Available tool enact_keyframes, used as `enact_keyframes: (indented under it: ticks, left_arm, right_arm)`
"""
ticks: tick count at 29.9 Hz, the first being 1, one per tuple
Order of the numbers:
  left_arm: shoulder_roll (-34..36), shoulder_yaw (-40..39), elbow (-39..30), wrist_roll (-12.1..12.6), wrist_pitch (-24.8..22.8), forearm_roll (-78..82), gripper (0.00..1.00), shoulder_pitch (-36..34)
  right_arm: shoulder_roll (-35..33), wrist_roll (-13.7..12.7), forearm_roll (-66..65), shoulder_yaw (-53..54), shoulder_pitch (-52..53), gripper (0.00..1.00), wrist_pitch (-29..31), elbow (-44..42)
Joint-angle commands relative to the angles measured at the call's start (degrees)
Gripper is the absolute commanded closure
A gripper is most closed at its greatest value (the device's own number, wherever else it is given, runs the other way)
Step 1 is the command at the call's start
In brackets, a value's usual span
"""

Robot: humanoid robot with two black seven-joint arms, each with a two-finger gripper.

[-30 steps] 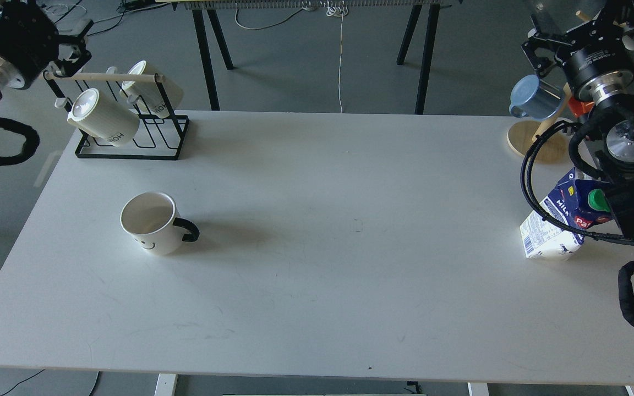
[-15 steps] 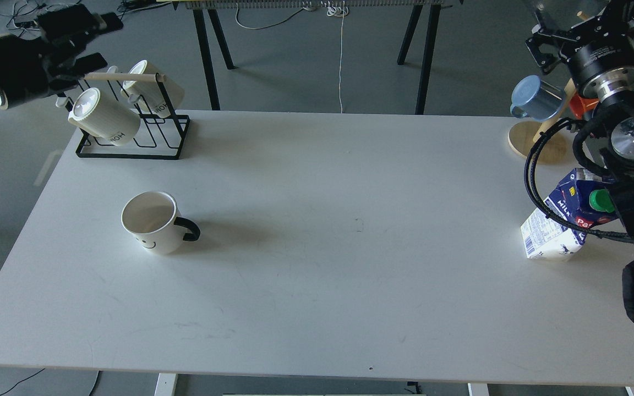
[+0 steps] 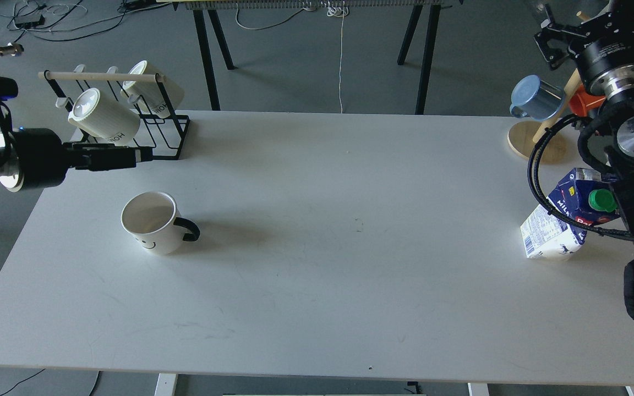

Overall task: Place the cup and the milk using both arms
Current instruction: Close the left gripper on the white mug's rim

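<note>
A white cup [image 3: 149, 221] with a smiley face and a black handle stands upright on the left part of the white table [image 3: 328, 275]. My left gripper [image 3: 143, 155] points right, just behind and above the cup and apart from it; its dark fingers cannot be told apart. A blue and white milk carton [image 3: 559, 223] with a green cap [image 3: 602, 200] stands at the table's right edge, partly hidden by my right arm's cables. My right gripper [image 3: 549, 39] is high at the back right, well above the carton, small and dark.
A black wire rack [image 3: 157, 144] holding two white mugs stands at the back left, right behind my left gripper. A wooden mug tree [image 3: 531, 140] with a blue mug [image 3: 537, 99] stands at the back right. Black table legs stand beyond the far edge.
My left arm has swung down from above the rack; its gripper now points right, behind the cup. My right arm has shifted slightly up and right. Cup and carton have not moved.
</note>
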Motion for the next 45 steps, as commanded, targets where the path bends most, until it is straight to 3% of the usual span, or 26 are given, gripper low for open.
enact_keyframes:
  ticks: [1, 4, 10, 16, 26, 29, 32, 36, 40, 45]
  left_arm:
    - [-0.57, -0.03, 0.11, -0.88, -0.01, 6.11, 0.12, 2.78]
    - [-0.75, 0.05, 0.11, -2.29, -0.01, 10.08, 0.12, 4.36]
    - [-3.38, 0.05, 2.03, -2.29, 0.92, 14.56, 0.12, 5.95]
    - [-8.39, -0.03, 8.88, -2.11, 1.97, 17.81, 0.12, 6.12]
    - [-10.68, 0.05, 15.57, -2.47, 3.38, 18.26, 0.12, 5.95]
    - [-11.47, 0.05, 15.93, -3.08, 4.96, 18.26, 0.22, 6.03]
    - [-11.65, 0.05, 15.93, -3.7, 5.58, 18.52, 0.24, 6.12]
    - [-12.44, 0.14, 16.1, -3.96, 5.75, 22.46, 0.37, 6.12]
    - [-12.53, 0.14, 16.19, -6.16, 5.66, 24.76, 0.61, 6.3]
    - [-12.61, 2.6, 16.19, -6.59, 5.66, 25.82, 0.74, 5.77]
  right_arm:
    - [0.14, 0.0, -0.01, -0.04, -0.08, 0.01, 0.0, -0.02]
    - [0.14, 0.0, -0.01, -0.04, -0.08, 0.01, 0.0, -0.02]
    - [0.14, 0.0, -0.01, -0.04, 0.01, 0.01, 0.0, 0.07]
    - [0.23, 0.0, -0.01, -0.04, 0.01, 0.01, 0.0, 0.16]
    - [0.05, 0.0, -0.01, -0.04, -0.17, 0.01, 0.0, 0.07]
    - [0.05, 0.0, -0.01, -0.04, -0.17, 0.01, 0.0, 0.07]
    - [0.05, 0.0, -0.01, -0.04, -0.17, 0.01, 0.0, 0.07]
    - [0.05, 0.0, -0.01, -0.13, -0.17, 0.01, 0.0, 0.07]
    - [-0.04, 0.0, -0.01, -0.04, -0.08, 0.01, 0.0, 0.07]
    - [-0.04, 0.0, -0.01, -0.04, -0.26, 0.01, 0.0, 0.07]
